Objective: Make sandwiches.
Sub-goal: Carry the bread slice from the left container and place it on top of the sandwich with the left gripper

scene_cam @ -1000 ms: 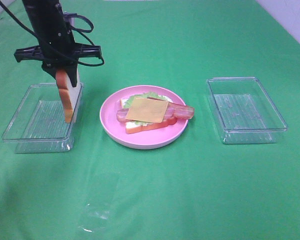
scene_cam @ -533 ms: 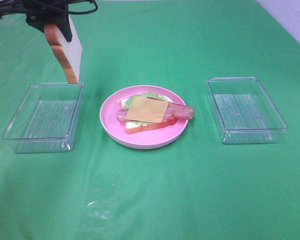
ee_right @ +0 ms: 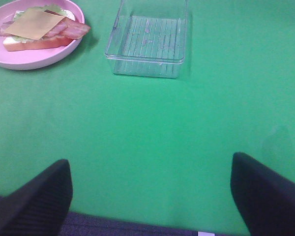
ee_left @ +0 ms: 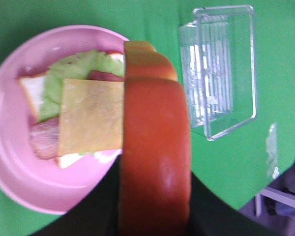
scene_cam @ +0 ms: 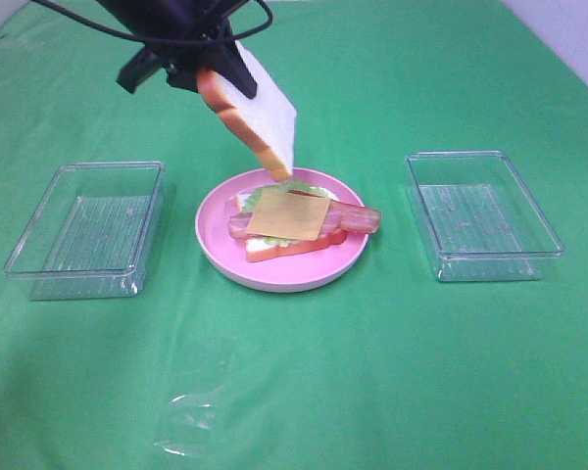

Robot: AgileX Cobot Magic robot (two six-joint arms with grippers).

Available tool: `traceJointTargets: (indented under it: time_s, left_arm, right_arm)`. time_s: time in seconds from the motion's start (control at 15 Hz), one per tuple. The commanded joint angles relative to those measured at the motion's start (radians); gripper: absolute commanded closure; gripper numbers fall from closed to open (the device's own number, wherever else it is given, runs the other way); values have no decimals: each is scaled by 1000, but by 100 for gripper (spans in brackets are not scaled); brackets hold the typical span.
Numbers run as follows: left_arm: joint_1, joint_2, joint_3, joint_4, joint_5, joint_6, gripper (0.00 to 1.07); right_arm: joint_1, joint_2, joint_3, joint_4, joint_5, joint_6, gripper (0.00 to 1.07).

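**A:** Where was your left gripper [scene_cam: 208,70] at that moment?

**B:** You had it raised above the far-left rim of the round pink plate [scene_cam: 216,257], its jaws pinched on the crust edge of a white bread slice [scene_cam: 257,117]. The slice hung tilted, crust side toward the left of the high view, its lower corner just above the lettuce leaf [scene_cam: 292,186] at the back of the plate. From that view I couldn't tell whether the corner touched the lettuce.

**A:** And the rest of the sandwich?

**B:** On the plate you had the bottom bread slice [scene_cam: 274,248], the lettuce over it, two bacon strips [scene_cam: 358,219] lying across with their ends poking out to the right, and the yellow cheese square [scene_cam: 288,214] on top. In the left wrist view the held slice's brown crust [ee_left: 155,147] filled the middle and hid part of the cheese [ee_left: 91,116] and the bacon.

**A:** Anything in your way?

**B:** Two clear plastic trays sat on the green cloth [scene_cam: 372,372]: the left tray [scene_cam: 41,262] well apart from the plate, the right tray [scene_cam: 539,227] on the other side, also apart. Neither lay between the slice and the plate. A glossy, see-through patch [scene_cam: 191,426] showed on the cloth near the front.

**A:** Your right gripper?

**B:** Its dark fingers [ee_right: 39,196] stood spread wide over bare cloth, nothing between them, with the plate [ee_right: 19,60] and the right tray [ee_right: 147,61] ahead of it.
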Motion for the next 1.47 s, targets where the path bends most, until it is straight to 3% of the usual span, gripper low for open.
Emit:
traceJointTargets:
  time_s: [0.07,0.13,0.33,1.0,1.2,1.33,1.47]
  left_arm:
    - [-5,56,5,-141,-6,91,93]
    - [-5,106,5,-205,-10,125,93]
    - [-5,144,5,-224,-23,126,93]
    - [-5,250,5,-248,-52,121,92]
    - [-5,253,5,-244,-42,94,91]
    - [-5,253,5,-238,-24,94,89]
    - [-5,253,5,-230,-3,68,79]
  right_arm:
    - [-7,-33,5,0,-6,1,23]
    - [-7,-33,5,0,-6,1,23]
    - [-7,-33,5,0,-6,1,23]
    - [-7,-33,5,0,-6,1,23]
    - [-7,-33,5,0,-6,1,23]
    - [-7,-33,5,0,-6,1,23]
    - [-7,-33,5,0,-6,1,23]
